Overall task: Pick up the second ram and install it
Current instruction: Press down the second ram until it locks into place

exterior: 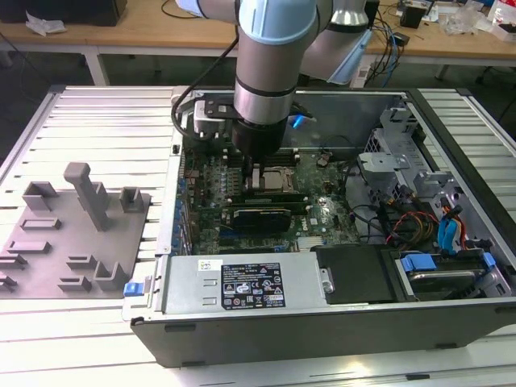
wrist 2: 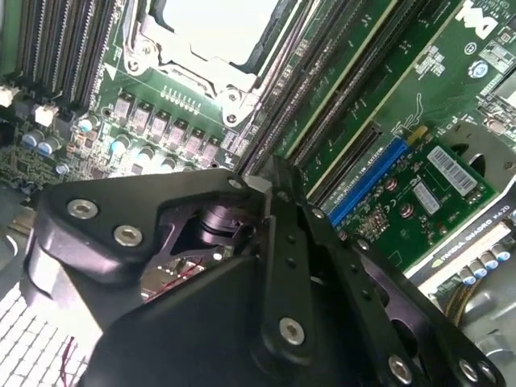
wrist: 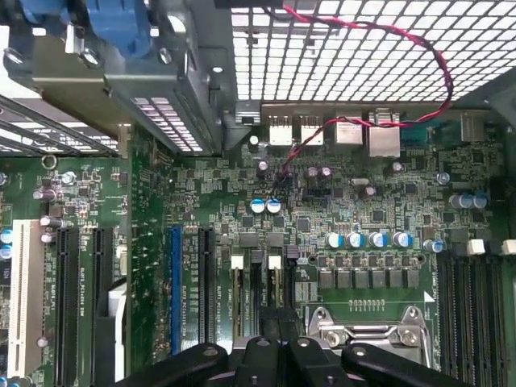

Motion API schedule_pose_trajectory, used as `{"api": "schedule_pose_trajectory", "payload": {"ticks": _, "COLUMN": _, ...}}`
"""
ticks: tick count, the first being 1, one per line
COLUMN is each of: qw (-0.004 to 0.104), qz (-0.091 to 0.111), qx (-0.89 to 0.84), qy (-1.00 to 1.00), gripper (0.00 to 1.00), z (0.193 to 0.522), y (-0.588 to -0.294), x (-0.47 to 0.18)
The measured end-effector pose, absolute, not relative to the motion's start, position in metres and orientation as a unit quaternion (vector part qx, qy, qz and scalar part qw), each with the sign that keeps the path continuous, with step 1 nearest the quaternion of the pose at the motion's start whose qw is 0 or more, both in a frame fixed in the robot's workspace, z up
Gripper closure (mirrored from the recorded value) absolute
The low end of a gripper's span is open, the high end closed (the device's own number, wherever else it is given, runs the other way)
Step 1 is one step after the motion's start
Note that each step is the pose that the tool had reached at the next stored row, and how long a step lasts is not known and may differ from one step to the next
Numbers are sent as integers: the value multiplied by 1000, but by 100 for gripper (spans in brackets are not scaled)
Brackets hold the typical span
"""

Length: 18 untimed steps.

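Black gripper (wrist 2: 274, 181) linkages crowd the second wrist view, their screw heads plain to see, and the two arms come together to a narrow tip that reaches down among the long memory slots (wrist 2: 339, 105) beside the processor socket (wrist 2: 214, 36). Whether the fingertips are pressed onto anything cannot be told (the tip is hidden behind its own links), and the second ram cannot be made out with certainty in any view. Near that tip in the same view lie a blue expansion slot (wrist 2: 367, 181) and a small green card (wrist 2: 435, 193) standing in the board.

From the first wrist view the gripper's black links (wrist: 270, 355) sit over the motherboard (wrist: 322, 218), just beside the metal frame of the processor socket (wrist: 367, 334); a row of round capacitors (wrist: 367, 239) stands beyond it, and a red and black wire pair (wrist: 355, 105) loops across the perforated case wall (wrist: 339, 48).

From the exterior view the robot arm (exterior: 262, 81) reaches straight down into the open computer case (exterior: 322, 314), its wrist over the far part of the motherboard just above the silver processor (exterior: 270, 181). A dark graphics card (exterior: 262, 216) lies nearer, and the power supply (exterior: 242, 286) with its label runs along the near wall. On the exterior view's left a grey parts tray (exterior: 68, 242) with upright holders rests on the slatted table (exterior: 97, 113), well apart from the case
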<state>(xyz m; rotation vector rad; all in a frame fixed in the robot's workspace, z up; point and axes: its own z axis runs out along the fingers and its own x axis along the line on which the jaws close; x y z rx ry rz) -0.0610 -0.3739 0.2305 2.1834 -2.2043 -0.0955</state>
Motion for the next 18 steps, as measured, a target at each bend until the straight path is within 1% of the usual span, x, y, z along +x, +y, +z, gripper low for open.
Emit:
{"api": "schedule_pose_trajectory", "payload": {"ticks": 2, "qw": 18, "qz": -32, "qx": 703, "qy": -710, "gripper": 89, "z": 238, "y": -374, "x": -58}}
{"api": "schedule_pose_trajectory", "payload": {"ticks": 6, "qw": 15, "qz": -36, "qx": 703, "qy": -710, "gripper": 89, "z": 239, "y": -374, "x": -46}}
{"api": "schedule_pose_trajectory", "payload": {"ticks": 10, "qw": 8, "qz": -44, "qx": 704, "qy": -709, "gripper": 89, "z": 244, "y": -374, "x": -34}}
{"api": "schedule_pose_trajectory", "payload": {"ticks": 18, "qw": 8, "qz": -44, "qx": 704, "qy": -709, "gripper": 89, "z": 245, "y": -374, "x": -34}}
